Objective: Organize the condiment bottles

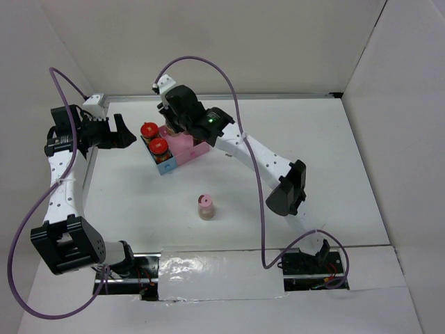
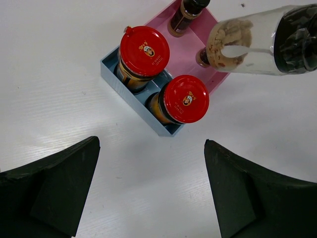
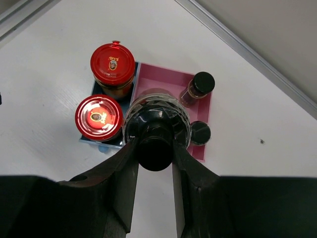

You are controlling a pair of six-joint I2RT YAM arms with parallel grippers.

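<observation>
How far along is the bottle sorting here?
Done: two red-lidded jars in the blue section of the tray, two slim bottles in the pink. In hand: right gripper holds a black-capped bottle above it. Remaining: the pink-capped bottle on the table.

White table (image 1: pixel 361 181), white wall panels (image 1: pixel 264 42) on three sides; grey strip (image 1: pixel 278 95) along far edge, possibly metal; even light.

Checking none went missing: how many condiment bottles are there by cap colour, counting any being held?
red-lidded jars: 2
black-capped bottles: 3, one held by the right gripper
pink-capped bottle: 1
Total: 6
</observation>
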